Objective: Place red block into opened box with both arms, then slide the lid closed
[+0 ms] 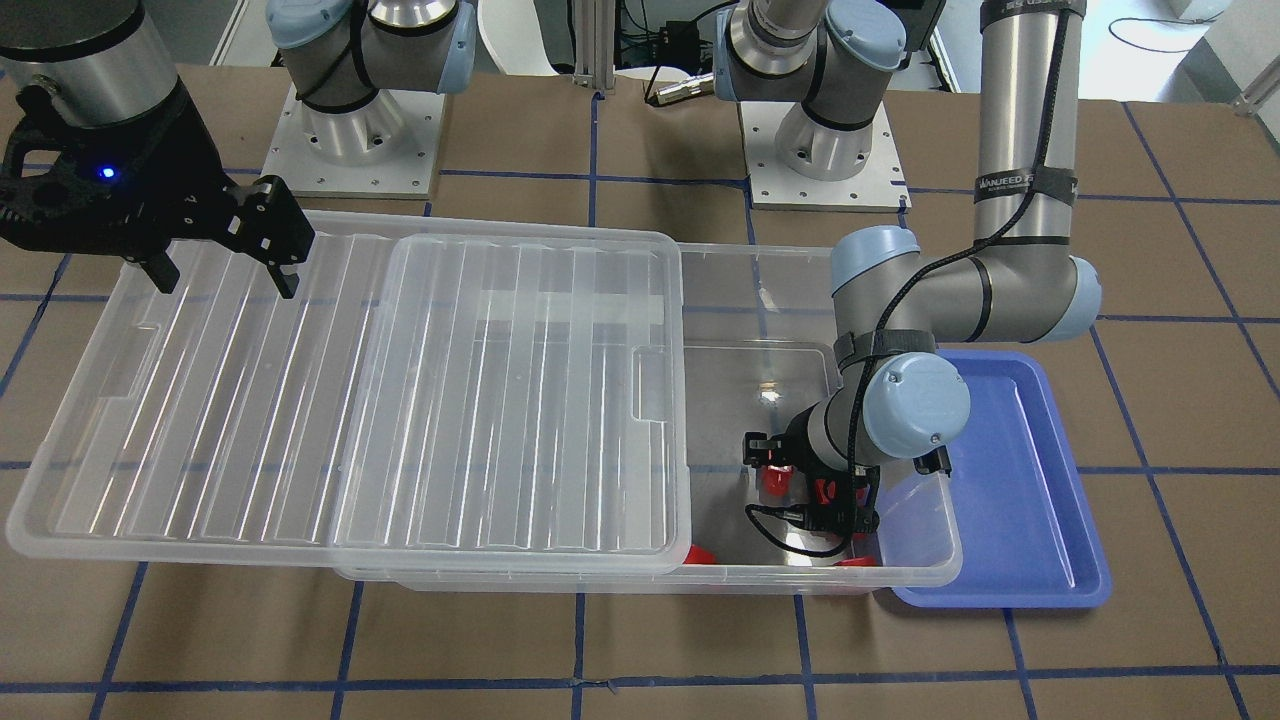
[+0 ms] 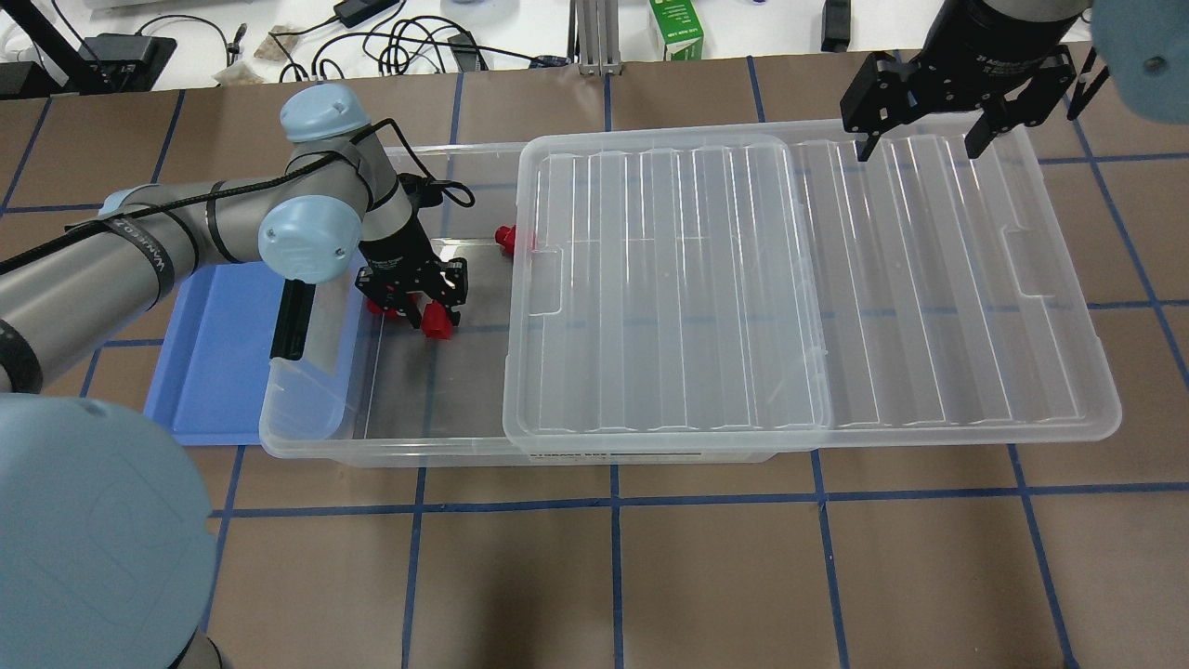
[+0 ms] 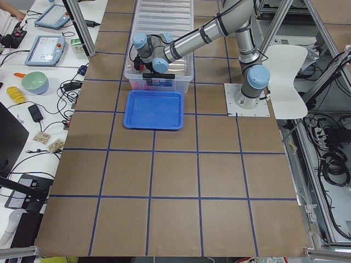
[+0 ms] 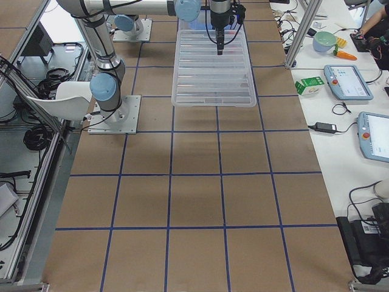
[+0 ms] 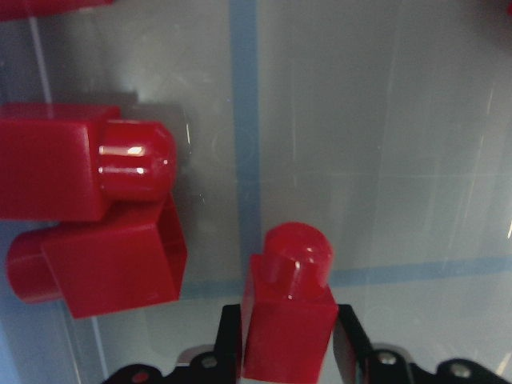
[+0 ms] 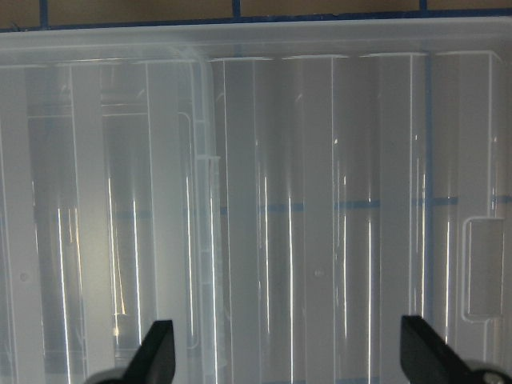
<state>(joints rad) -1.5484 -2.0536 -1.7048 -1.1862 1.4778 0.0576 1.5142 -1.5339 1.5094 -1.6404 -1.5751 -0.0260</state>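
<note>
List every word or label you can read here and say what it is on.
"WANJEED": black strap on the left arm.
Print above the right gripper: too blurred to read.
Print on the green carton: too small to read.
Label strip on the box: too small to read.

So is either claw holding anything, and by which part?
The left gripper pinches a red block by the sides of its blocky body, stub end free. The right gripper hangs open over the lid, holding nothing.
</note>
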